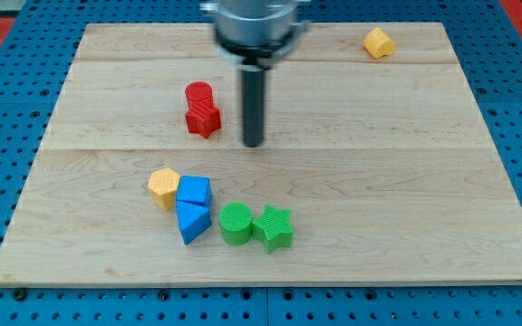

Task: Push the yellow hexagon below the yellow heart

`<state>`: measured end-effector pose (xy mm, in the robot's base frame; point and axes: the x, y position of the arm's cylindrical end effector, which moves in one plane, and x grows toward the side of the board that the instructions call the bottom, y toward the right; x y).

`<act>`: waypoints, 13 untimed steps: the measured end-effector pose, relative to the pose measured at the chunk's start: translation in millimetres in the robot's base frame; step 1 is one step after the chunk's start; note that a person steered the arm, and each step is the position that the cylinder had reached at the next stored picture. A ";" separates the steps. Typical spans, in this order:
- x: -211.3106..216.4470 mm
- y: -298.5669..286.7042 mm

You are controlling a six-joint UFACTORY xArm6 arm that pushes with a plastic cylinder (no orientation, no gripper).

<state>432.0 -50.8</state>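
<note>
The task looks barely begun. The yellow hexagon [163,186] lies near the board's left near part, touching the left edge of a blue block [194,191], with a second blue block [192,220] just nearer than that one. The yellow heart [379,42] sits at the far right, close to the board's [424,181] far edge. The two yellow pieces are well apart, almost on a diagonal across the wood, so the hexagon is not yet anywhere near its place on the near side of the heart.

My tip [254,143] is moving over the board in the middle, a little left of centre, just right of the red blocks [202,109], which look like a cylinder standing against a star shape. It touches no block that I can see. It is farther than the hexagon and to its right, with open wood between them.

There are no jaws on this arm, only the rod, so there is nothing to spread or pinch.

What is left, as I judge it: bring my tip round to the hexagon's left near side, then push it right and far across the board. The blue blocks stand directly in that path, and a green cylinder [236,223] and a green star [274,227] lie just right of them, so the push may drag neighbours along
</note>
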 end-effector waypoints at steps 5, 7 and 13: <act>65.6 -13.6; 33.4 32.9; -57.8 240.9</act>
<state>374.3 190.1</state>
